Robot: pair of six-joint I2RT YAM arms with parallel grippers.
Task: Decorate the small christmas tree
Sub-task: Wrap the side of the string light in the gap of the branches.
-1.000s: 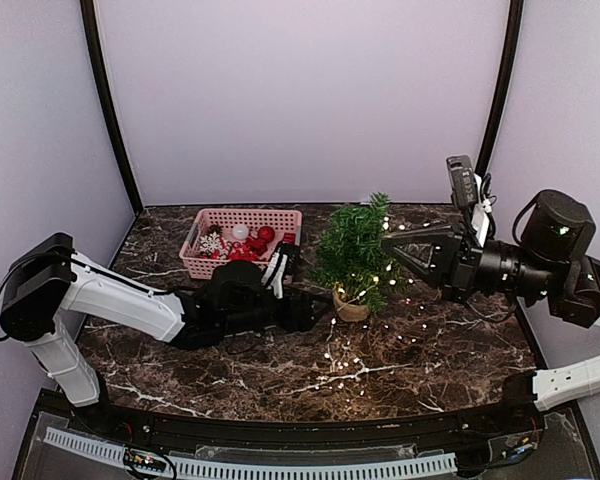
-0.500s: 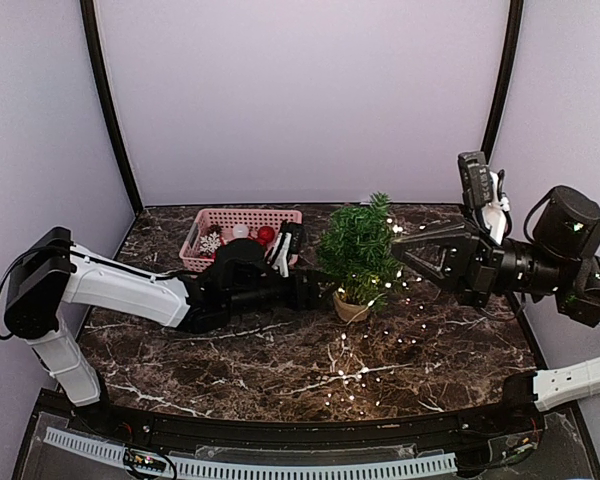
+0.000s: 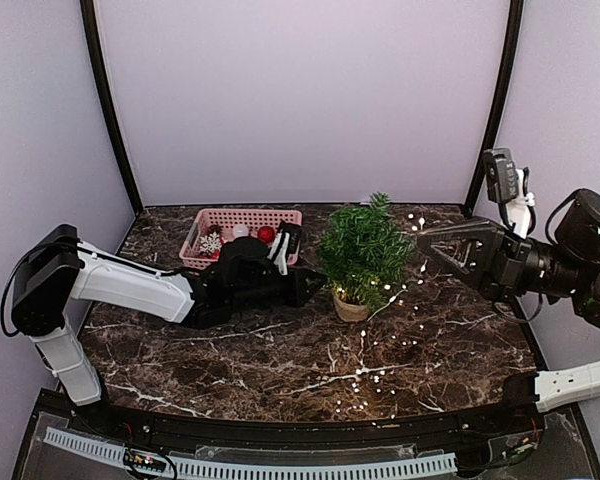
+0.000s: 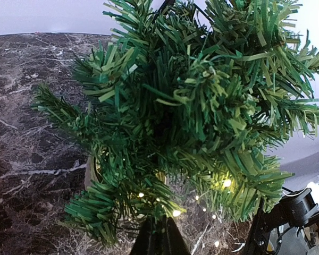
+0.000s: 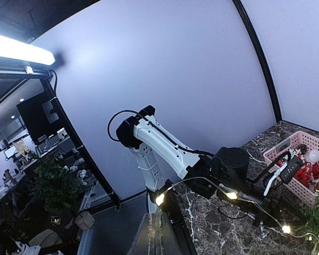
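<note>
The small christmas tree (image 3: 360,250) stands in its tan pot (image 3: 350,309) at mid-table and fills the left wrist view (image 4: 191,106). My left gripper (image 3: 315,284) reaches in from the left at the tree's lowest branches. Its fingers (image 4: 159,239) are shut on a low branch tip, where lit bulbs of the light string (image 4: 175,213) lie; whether the wire is pinched too is hidden. My right gripper (image 3: 421,240) hovers right of the treetop, shut on the light string (image 5: 160,199). The string hangs from it, past the tree, and trails over the table (image 3: 375,372).
A pink basket (image 3: 245,213) of red and white ornaments stands behind my left arm, also in the right wrist view (image 5: 287,147). A black pole (image 3: 492,105) rises at the back right corner. Purple walls close in the marble table (image 3: 230,350).
My left gripper moved slightly toward the back beside the tree's low branches and went from open to shut. My right gripper drew back to the right and upward, pulling the light string with it.
</note>
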